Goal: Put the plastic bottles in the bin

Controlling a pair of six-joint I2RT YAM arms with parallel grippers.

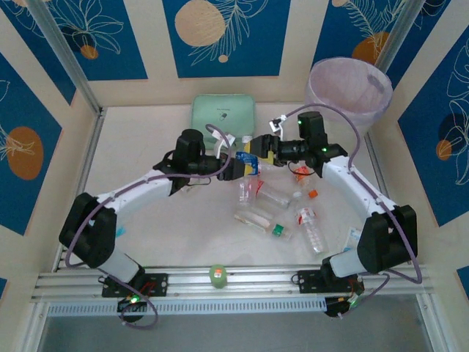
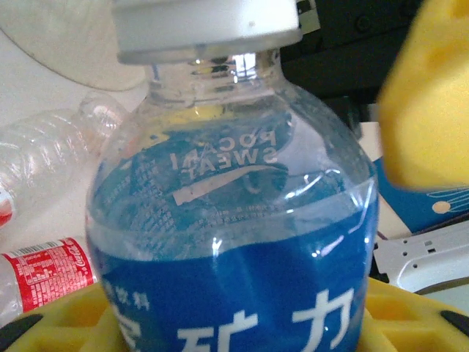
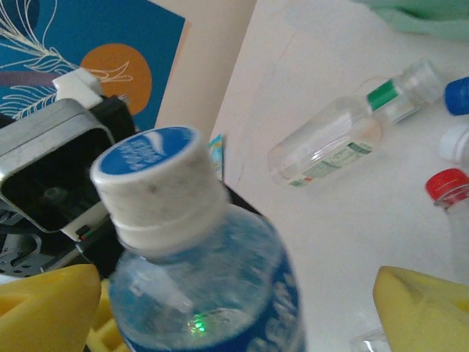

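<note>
Left tool (image 1: 242,169) is clenched low on the blue-labelled bottle (image 2: 234,220), holding it above the desk (image 1: 139,147). You may read this as a handover, since the bin (image 1: 326,103) stands at the far right. The bottle is clear with a white cap. Right tool (image 1: 262,151) is released, its fingers flanking the bottle's neck. Other bottles (image 1: 272,196) lie below.

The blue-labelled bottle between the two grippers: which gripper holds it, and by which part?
The left gripper holds the blue-labelled bottle by its labelled body. The right gripper is open around the cap end, not gripping.
</note>
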